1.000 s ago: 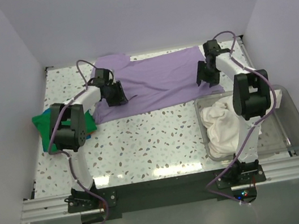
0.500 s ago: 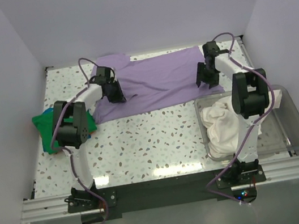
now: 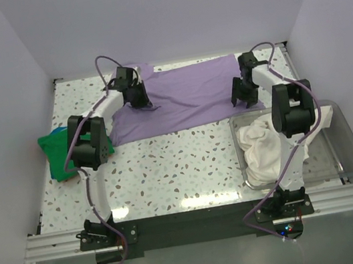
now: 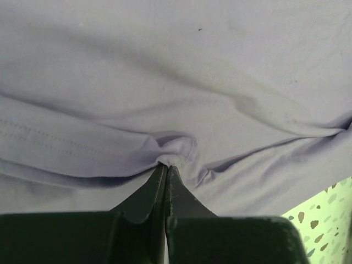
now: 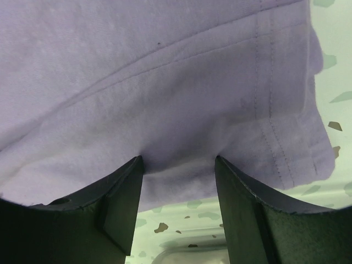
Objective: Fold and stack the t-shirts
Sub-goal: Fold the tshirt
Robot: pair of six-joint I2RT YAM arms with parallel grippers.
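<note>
The lavender t-shirt (image 3: 187, 93) lies spread across the far part of the table. My left gripper (image 3: 143, 104) is shut on a pinch of the lavender t-shirt (image 4: 181, 82) near its left side, and the cloth bunches at the fingertips (image 4: 166, 165). My right gripper (image 3: 245, 98) is open, its fingertips pressing down on the lavender t-shirt (image 5: 165, 71) near its hemmed right edge. The green t-shirt (image 3: 52, 153) lies folded at the table's left edge. The cream white t-shirt (image 3: 260, 148) sits bunched in the clear bin.
The clear plastic bin (image 3: 348, 144) stands at the right front of the speckled table (image 3: 169, 167). White walls close in the left, right and far sides. The bin's rim also shows under the right gripper in the right wrist view (image 5: 181, 256).
My left gripper has moved toward the far side and slightly right, dragging the lavender cloth with it. My right gripper has barely moved.
</note>
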